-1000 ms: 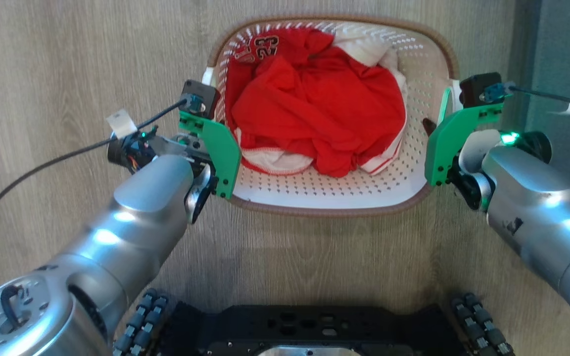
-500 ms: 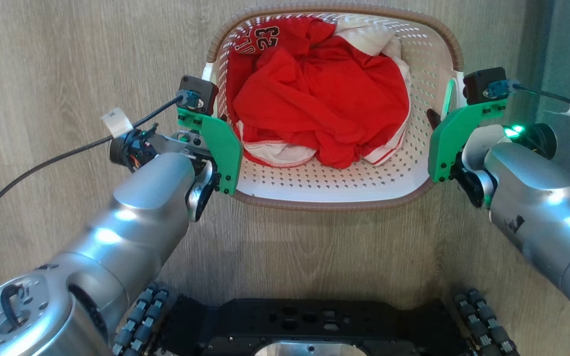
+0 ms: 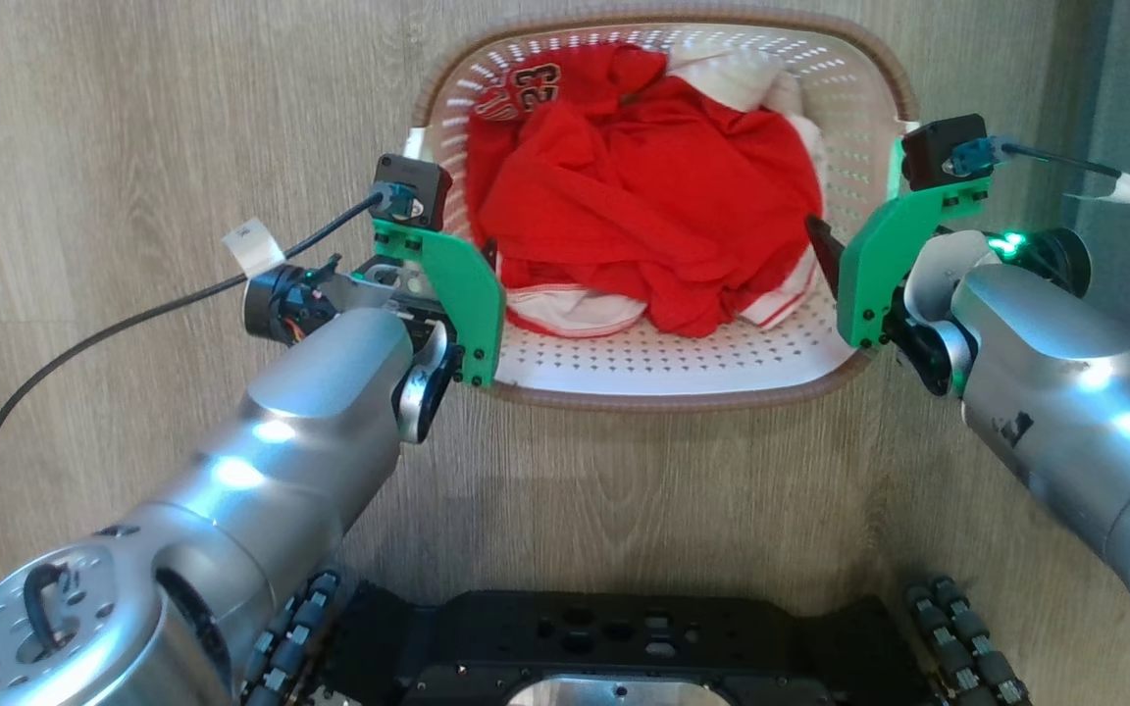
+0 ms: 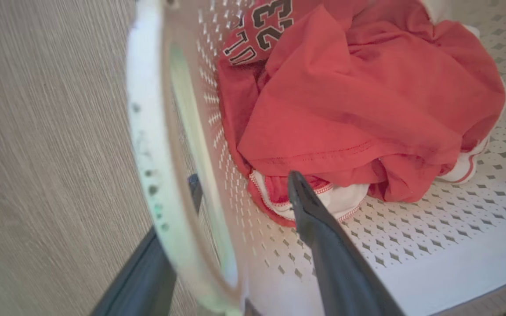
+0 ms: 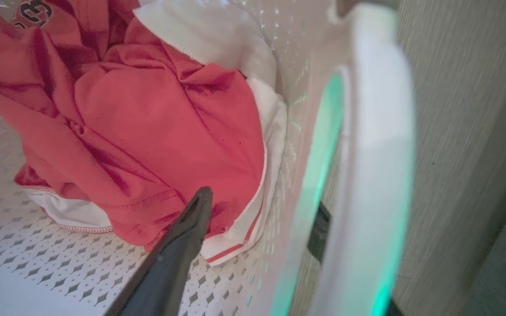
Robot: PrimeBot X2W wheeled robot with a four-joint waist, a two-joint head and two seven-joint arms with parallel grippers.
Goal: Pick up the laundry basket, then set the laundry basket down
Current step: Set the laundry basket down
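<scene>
Set-down step: laundry basket (image 3: 663, 400) appears grounded on floor (image 3: 133, 147), upper centre. Left gripper (image 4: 244, 176) and right gripper (image 5: 262, 198) fingers wide, astride handles (image 4: 141, 109). Next: withdraw cleanly.

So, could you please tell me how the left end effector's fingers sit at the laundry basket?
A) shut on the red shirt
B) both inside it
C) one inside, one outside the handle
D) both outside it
C: in the left wrist view the left end effector stands open, one of its fingers inside the laundry basket, the other outside the white handle.
</scene>
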